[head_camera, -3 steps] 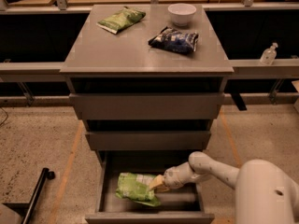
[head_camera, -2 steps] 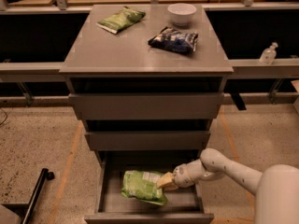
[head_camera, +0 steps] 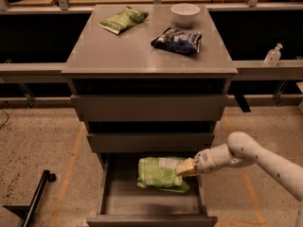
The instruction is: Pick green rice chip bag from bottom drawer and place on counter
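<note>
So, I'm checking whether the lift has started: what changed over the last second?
The pincer, holding the green rice chip bag by its right edge, has moved right and up in the picture, and the bag came with it to above the bottom drawer. Unchanged: the drawer stands open; the darker green bag, blue-and-white bag and bowl sit on the counter.

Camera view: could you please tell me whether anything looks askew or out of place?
Only the green rice chip bag, held skewed above the right of the open bottom drawer, with the gripper at its right edge.
</note>
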Controlling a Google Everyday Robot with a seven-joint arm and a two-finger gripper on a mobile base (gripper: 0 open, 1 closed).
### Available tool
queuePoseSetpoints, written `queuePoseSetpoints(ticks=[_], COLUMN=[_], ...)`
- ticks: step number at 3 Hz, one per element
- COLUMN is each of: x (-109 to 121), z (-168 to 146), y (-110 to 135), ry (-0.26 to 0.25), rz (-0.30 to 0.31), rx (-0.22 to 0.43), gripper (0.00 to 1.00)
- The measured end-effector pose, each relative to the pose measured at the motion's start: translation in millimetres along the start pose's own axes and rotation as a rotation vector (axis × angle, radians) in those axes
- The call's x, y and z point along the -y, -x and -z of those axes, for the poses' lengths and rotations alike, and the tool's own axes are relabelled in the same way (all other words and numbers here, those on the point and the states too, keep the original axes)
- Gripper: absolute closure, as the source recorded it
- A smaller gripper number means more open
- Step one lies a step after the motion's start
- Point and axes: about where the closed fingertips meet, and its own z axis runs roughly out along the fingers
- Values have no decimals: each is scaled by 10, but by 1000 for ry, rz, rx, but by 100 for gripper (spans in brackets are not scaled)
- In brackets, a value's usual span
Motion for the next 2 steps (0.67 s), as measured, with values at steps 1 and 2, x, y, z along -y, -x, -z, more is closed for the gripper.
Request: queuePoseSetpoints(ticks=[1, 2], x=[-332, -877], z=[562, 1033], y=[280, 636], ry=[-34, -120], rz=[87, 187], rx=[55, 96], gripper=[100, 100])
